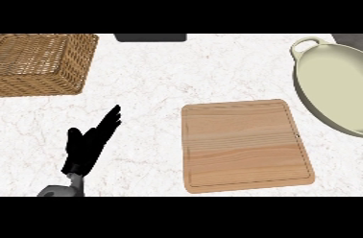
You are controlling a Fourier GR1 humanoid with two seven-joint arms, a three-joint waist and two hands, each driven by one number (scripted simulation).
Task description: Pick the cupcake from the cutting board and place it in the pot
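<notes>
A wooden cutting board (245, 145) lies on the white marble counter at centre right; nothing rests on it. No cupcake shows anywhere in the head view. A pale cream pot (333, 83) with a loop handle sits at the right edge, partly cut off, and its inside looks bare. My left hand (89, 146) rests at the lower left with fingers straight and pointing up, well left of the board. My right hand does not show.
A wicker basket (42, 64) stands at the top left. A dark flat object (151, 37) lies at the counter's far edge, top centre. A grey corner (349, 38) shows at the top right.
</notes>
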